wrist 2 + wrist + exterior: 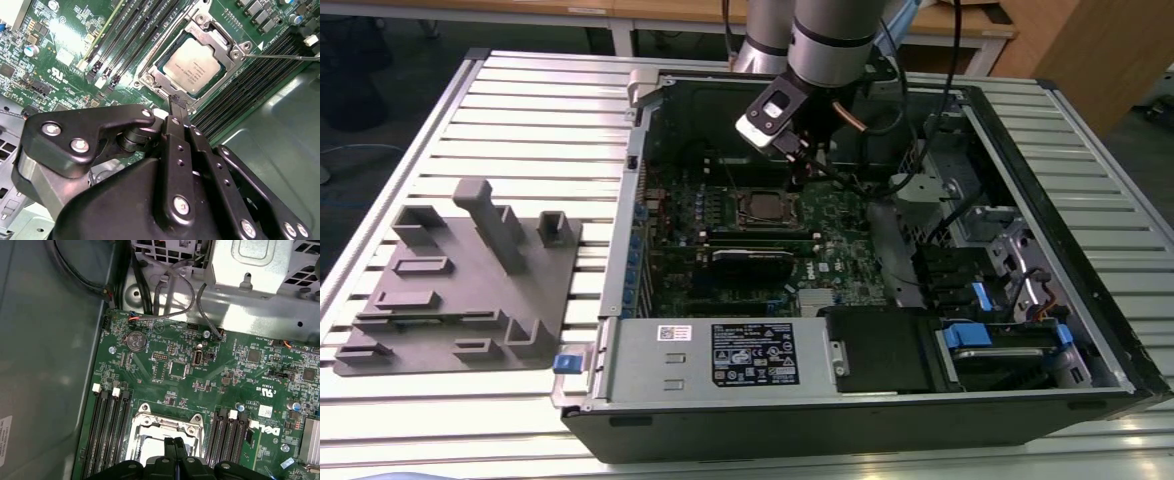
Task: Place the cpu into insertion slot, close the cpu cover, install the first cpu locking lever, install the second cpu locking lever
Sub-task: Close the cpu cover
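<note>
**Inspector:** Position of the cpu?

**Examiner:** The cpu (pixel 197 65) lies flat in the insertion slot (pixel 761 208), just above the middle of the exterior view, inside the open computer case (pixel 854 425). The cpu cover (pixel 167 82) is down over it, and the silver top shows through the window.

**Inspector:** Handling?

**Examiner:** I judge it light, thin and stiff. The smooth top gives little purchase and the underside is easily damaged, so a hold belongs on the side edges only. As it lies, the frame shuts those edges off. The cover itself looks like thin, springy sheet metal.

**Inspector:** Levers?

**Examiner:** A thin rod, which I take for a locking lever (pixel 282 56), reaches out from a socket corner across the memory slots (pixel 250 87). It appears unlatched. I cannot make out the other one.

**Inspector:** Claw?

**Examiner:** The claw (pixel 175 102) is drawn narrow, fingers together, with nothing between them. Its tip is at the socket's rim; whether touching or just clear, I cannot tell.

**Inspector:** Arm?

**Examiner:** The arm (pixel 834 30) comes down from the top middle of the exterior view with the wrist upright. The claw points down at the green board (pixel 841 215), just beside the slot toward the exterior view's right.

**Inspector:** Surroundings?

**Examiner:** The case rests on a slatted worktop (pixel 520 100). A grey fixture block (pixel 460 270) sits at the exterior view's left, close beside the case.
</note>
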Controlling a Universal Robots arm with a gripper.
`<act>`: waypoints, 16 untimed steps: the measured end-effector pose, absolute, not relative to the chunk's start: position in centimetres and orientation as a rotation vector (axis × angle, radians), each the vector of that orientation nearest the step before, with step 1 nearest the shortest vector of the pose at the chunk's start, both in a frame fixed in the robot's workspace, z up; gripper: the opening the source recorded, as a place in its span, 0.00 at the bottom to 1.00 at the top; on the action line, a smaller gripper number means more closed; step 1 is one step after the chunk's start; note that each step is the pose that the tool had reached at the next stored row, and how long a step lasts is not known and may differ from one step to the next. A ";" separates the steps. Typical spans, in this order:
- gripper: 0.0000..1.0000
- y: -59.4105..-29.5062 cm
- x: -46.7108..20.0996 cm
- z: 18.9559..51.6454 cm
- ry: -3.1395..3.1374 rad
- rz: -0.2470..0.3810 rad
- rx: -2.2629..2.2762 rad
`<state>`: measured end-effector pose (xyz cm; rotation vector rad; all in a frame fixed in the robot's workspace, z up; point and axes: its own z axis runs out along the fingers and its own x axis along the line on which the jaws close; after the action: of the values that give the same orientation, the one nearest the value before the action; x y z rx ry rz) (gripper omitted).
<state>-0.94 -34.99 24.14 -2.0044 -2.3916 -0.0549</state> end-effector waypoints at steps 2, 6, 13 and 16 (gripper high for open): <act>0.11 -35.0 -0.9 24.1 -2.393 -0.055 -2.002; 0.11 -35.0 -1.0 24.1 -2.437 -0.054 -1.948; 0.11 -35.0 -0.9 24.1 -2.522 -0.053 -1.834; 0.11 -35.0 -0.9 24.1 -2.560 -0.052 -1.779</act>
<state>-0.95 -34.99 24.14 -1.7787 -2.5602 -0.0520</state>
